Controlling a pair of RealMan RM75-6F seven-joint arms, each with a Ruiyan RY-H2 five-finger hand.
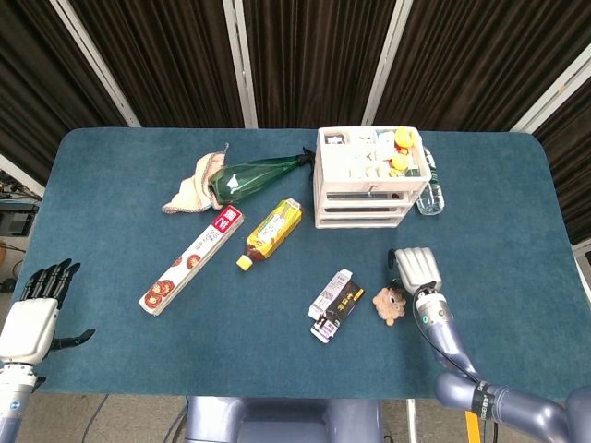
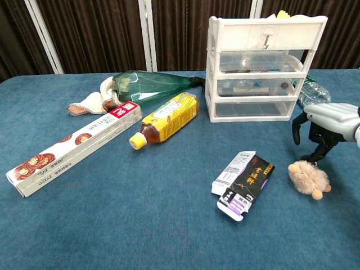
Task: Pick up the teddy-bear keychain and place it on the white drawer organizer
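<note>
The teddy-bear keychain (image 1: 390,303) (image 2: 308,178), small, brown and fluffy, lies on the blue table in front of the white drawer organizer (image 1: 362,199) (image 2: 264,35). My right hand (image 1: 416,269) (image 2: 326,120) hangs just behind and above the bear with its fingers bent down and apart, holding nothing. Its fingertips (image 2: 319,153) come close to the bear's top; I cannot tell whether they touch. My left hand (image 1: 37,305) rests open off the table's near left corner, seen only in the head view. Small toys fill the organizer's top.
A black-and-white snack packet (image 1: 337,305) (image 2: 243,183) lies just left of the bear. Further left are a yellow tea bottle (image 1: 274,231), a long printed box (image 1: 192,258), a green bottle (image 1: 259,175) and a cloth (image 1: 194,185). A clear bottle (image 1: 430,194) lies right of the organizer.
</note>
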